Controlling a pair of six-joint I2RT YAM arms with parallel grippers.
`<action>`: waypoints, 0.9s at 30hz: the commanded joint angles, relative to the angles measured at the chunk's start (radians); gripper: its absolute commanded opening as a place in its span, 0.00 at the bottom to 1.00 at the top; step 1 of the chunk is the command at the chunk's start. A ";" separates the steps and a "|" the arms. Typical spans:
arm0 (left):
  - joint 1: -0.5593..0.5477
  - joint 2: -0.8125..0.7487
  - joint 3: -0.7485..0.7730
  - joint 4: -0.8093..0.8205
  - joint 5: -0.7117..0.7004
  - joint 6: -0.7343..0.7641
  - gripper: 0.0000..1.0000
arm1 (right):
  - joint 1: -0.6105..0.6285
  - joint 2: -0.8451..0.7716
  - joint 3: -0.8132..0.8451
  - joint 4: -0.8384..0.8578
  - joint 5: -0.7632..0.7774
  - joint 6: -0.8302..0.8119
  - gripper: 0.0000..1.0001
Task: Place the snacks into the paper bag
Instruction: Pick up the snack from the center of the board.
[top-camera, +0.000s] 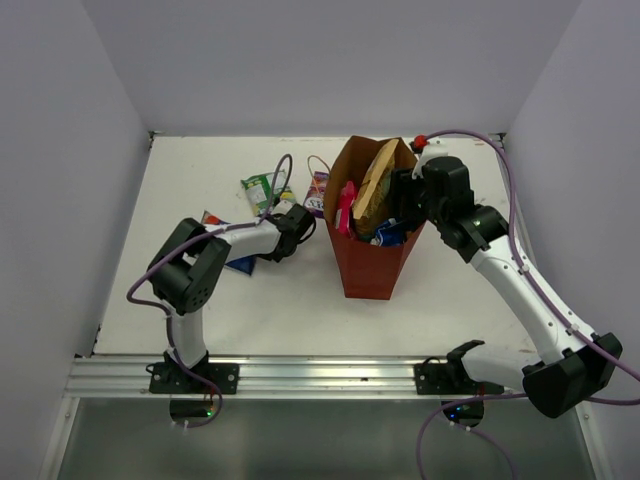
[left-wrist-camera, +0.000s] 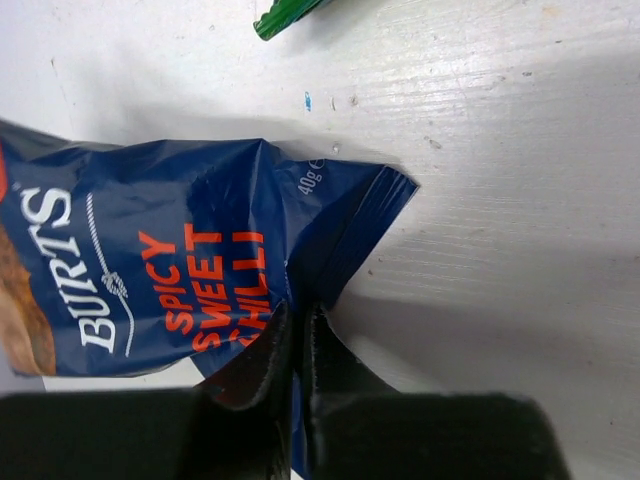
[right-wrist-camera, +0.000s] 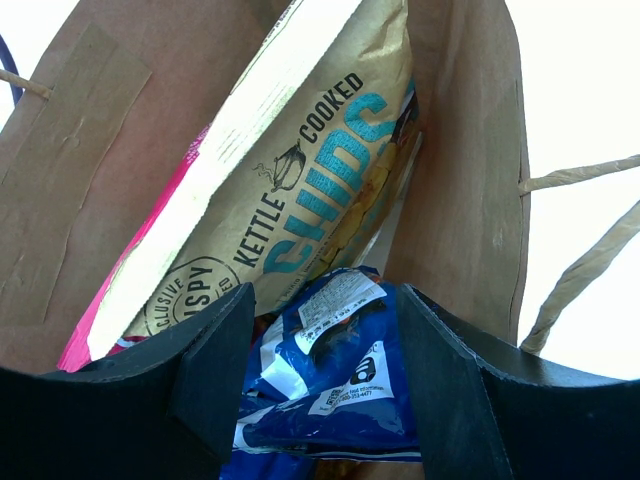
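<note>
The red-brown paper bag (top-camera: 368, 262) stands upright mid-table. A tan-brown packet (top-camera: 375, 185), a pink packet (top-camera: 346, 212) and a blue-and-white packet (top-camera: 391, 236) stick out of its mouth. My right gripper (top-camera: 405, 205) hangs over the bag's mouth. In the right wrist view it (right-wrist-camera: 325, 340) is open, its fingers either side of the blue-and-white packet (right-wrist-camera: 345, 385), below the tan packet (right-wrist-camera: 300, 180). My left gripper (left-wrist-camera: 297, 320) is shut on the edge of a dark blue packet (left-wrist-camera: 150, 270) lying on the table, left of the bag (top-camera: 240, 264).
A green packet (top-camera: 260, 188) and a small purple packet (top-camera: 316, 196) lie on the table behind my left gripper (top-camera: 298, 224). The green packet's corner shows in the left wrist view (left-wrist-camera: 285, 15). One of the bag's twine handles (right-wrist-camera: 580, 175) hangs at its left. White walls close in the table.
</note>
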 joint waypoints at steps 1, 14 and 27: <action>0.030 0.045 -0.038 -0.027 0.132 -0.049 0.01 | -0.004 -0.032 -0.008 0.026 -0.013 -0.010 0.63; 0.031 -0.239 0.242 -0.237 0.155 -0.043 0.00 | -0.003 -0.033 -0.002 0.023 -0.023 -0.010 0.63; 0.080 -0.359 0.690 -0.337 0.286 0.041 0.00 | -0.003 -0.044 -0.005 0.021 -0.016 -0.009 0.63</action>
